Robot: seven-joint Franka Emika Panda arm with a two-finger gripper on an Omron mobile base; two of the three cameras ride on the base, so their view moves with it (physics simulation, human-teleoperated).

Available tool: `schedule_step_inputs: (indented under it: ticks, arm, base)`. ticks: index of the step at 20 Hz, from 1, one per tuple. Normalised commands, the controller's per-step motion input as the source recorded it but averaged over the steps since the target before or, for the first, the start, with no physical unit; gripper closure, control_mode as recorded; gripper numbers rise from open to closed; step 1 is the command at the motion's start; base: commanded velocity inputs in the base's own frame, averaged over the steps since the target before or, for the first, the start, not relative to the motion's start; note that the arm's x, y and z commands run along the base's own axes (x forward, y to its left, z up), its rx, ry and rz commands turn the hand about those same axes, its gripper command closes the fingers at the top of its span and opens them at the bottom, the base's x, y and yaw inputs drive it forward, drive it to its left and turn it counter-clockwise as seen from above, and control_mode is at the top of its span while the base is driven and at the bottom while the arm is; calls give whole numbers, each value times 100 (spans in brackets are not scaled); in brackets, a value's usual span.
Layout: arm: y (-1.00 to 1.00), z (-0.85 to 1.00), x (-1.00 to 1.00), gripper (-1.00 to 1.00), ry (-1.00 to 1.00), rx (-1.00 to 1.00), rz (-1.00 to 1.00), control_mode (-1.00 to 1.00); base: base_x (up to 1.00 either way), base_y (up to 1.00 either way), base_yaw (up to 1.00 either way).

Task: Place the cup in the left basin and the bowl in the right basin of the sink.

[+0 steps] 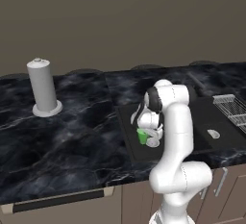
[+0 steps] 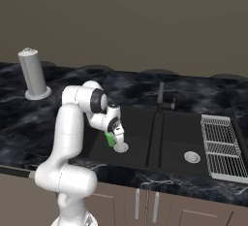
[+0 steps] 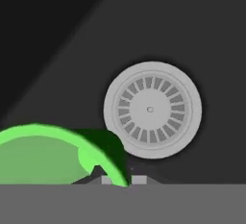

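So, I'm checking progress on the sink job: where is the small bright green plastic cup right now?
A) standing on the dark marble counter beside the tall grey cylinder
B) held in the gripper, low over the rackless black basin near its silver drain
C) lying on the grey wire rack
B: the gripper is shut on the small bright green plastic cup, low in the left basin beside its round silver drain.

A glossy black marble-veined countertop [image 1: 72, 127] carries the scene. On it, at about ten o'clock, a tall grey cylinder on a round base [image 1: 43, 87] stands upright. Set into the counter at about three o'clock is a matte black double-basin sink [image 2: 160, 137] (a grey wire rack [image 2: 222, 145] rests at its right edge).
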Motion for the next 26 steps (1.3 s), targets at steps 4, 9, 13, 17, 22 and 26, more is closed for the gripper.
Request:
schedule_step_inputs:
  ticks: [4,9,13,17,22,26]
  arm:
    - [0,-28,14,100,0,1,11,-100]
    - [0,-26,8,100,1,5,6,-100]
    - [0,-35,1,-100,1,12,6,-100]
    - [0,-12,0,-100,0,4,4,-100]
    - [1,9,0,-100,1,-1,1,-100]
    - [18,40,-16,-100,2,-5,2,-100]
  base:
    - [0,0,0]
    - [0,0,0]
    - [0,0,0]
    - [0,0,0]
    - [0,0,0]
    - [0,0,0]
